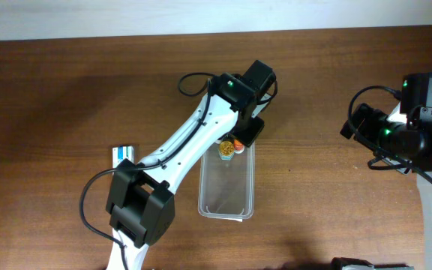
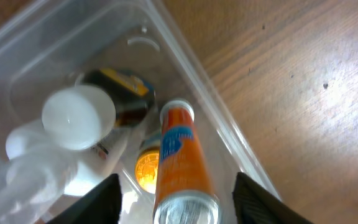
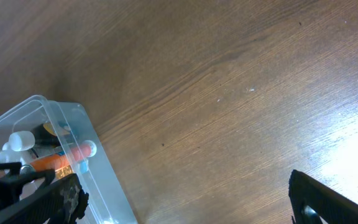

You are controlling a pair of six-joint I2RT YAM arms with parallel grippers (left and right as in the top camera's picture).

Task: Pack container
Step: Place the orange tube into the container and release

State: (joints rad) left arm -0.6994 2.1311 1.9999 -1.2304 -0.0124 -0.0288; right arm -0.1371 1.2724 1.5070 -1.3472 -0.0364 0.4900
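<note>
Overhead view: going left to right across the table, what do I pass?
Small white-and-blue box → left arm's base → clear container with the left gripper over its far end → right arm.

It looked like a robot test room or lab. Two white-and-black robot arms (image 1: 193, 142) with cables stood at a plain brown wooden table (image 1: 66, 90) beside a bare white wall (image 1: 88, 15).

Dark wooden table (image 1: 66, 90) carries the clear container (image 1: 227, 199) and a small white-and-blue box (image 1: 124, 154) beside it
</note>
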